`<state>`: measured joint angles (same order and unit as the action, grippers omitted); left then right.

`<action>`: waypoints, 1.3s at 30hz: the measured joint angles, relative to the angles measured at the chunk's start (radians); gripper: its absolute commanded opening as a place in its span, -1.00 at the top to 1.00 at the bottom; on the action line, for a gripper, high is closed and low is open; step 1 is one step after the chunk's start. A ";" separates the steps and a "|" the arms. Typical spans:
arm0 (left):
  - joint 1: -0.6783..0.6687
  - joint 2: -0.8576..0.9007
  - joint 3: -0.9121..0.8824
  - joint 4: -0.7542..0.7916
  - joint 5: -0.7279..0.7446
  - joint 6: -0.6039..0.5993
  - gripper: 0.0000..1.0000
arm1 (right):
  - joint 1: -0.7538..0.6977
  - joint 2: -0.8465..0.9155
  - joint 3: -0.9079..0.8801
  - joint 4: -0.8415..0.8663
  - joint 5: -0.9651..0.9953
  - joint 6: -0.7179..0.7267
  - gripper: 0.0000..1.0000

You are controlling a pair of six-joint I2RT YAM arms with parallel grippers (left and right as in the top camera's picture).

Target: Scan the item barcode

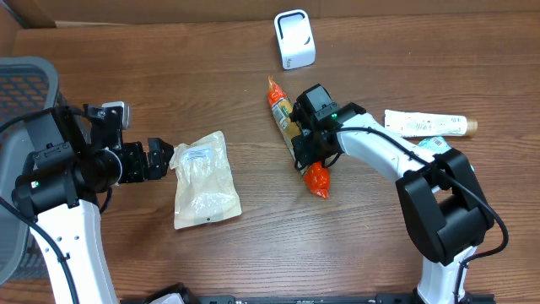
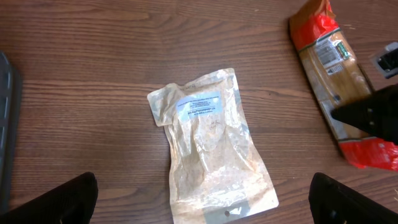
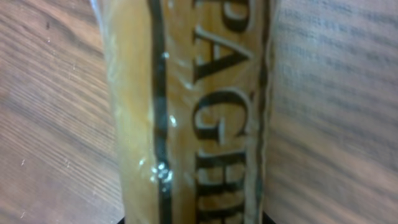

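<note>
- The wooden table fills the overhead view and carries everything else.
- The right arm rises from the lower right and reaches towards the centre. Its end effector sits down over the lower half of the spaghetti packet. In the right wrist view the packet fills the middle of the frame, and the fingers barely show, but the jaws are clamped on it.
- The left arm stands at the left edge. Its end effector is just beside the left edge of the pouch, spread wide and holding nothing. In the left wrist view its fingers sit in the two bottom corners.
- A grey mesh object is at the far left, behind the left arm.
- The clear pouch of pale contents lies flat, left of centre, with a white label near its top.
- The spaghetti packet lies flat on the table just right of centre. It runs diagonally from upper left to lower right and has orange ends.
- A white tube lies on its side at the right, near the right arm.
- The white scanner stands at top centre, just beyond the packet's upper end.
</note>
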<state>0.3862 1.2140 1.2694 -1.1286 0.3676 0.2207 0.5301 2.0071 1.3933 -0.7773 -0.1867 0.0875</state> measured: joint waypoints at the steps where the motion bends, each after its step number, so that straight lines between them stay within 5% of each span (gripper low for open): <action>1: 0.000 0.000 0.000 0.000 0.000 0.000 -0.99 | -0.001 0.000 0.014 -0.024 -0.003 0.000 0.92; 23: 0.000 0.000 0.000 0.000 0.000 0.000 -0.99 | -0.299 -0.432 0.140 -0.235 -0.887 -0.272 0.93; 30: 0.000 0.000 0.000 0.000 0.000 0.000 -0.99 | -0.319 -0.438 0.140 -0.234 -0.920 -0.258 0.93; 39: 0.000 0.000 0.000 0.000 0.000 0.000 -0.99 | -0.314 -0.426 0.207 -0.172 -0.721 -0.045 0.93</action>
<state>0.3862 1.2140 1.2694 -1.1286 0.3676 0.2211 0.2161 1.5810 1.6005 -0.9489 -0.9073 0.0422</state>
